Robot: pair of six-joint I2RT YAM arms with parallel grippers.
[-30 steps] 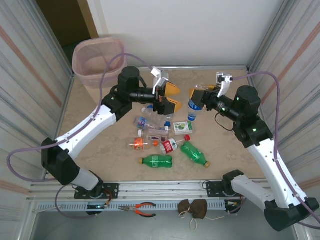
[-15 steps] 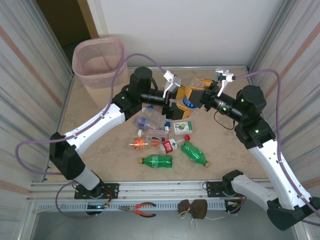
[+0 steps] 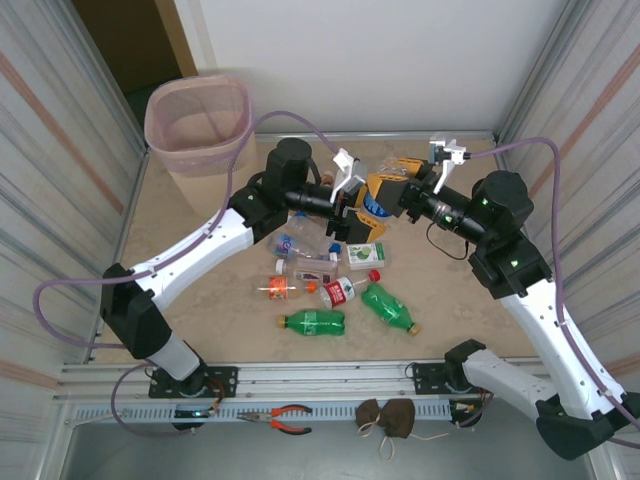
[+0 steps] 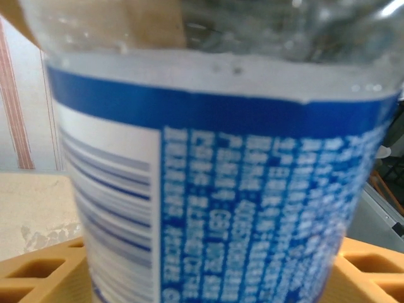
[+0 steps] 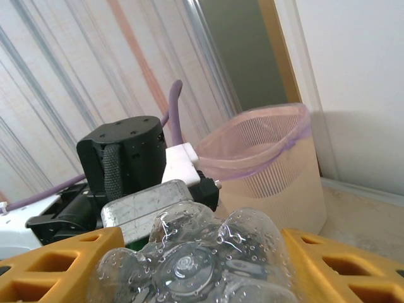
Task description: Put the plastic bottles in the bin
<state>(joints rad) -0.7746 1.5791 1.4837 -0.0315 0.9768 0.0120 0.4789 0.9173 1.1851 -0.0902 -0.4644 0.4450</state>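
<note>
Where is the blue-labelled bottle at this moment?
Top view, centre: the blue-labelled bottle is between the yellow fingers of both arms, behind the loose bottles.

A clear, blue-labelled plastic bottle [image 3: 373,204] was aloft; other plastic bottles [image 3: 313,321] lay clustered nearby. The beige, pink-lined bin [image 3: 163,137] stood upright, far-left.

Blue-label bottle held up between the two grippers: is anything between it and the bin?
Only the left arm itself: its black joint lies on the line from the blue-label bottle to the bin. No loose object blocks that path.
</note>
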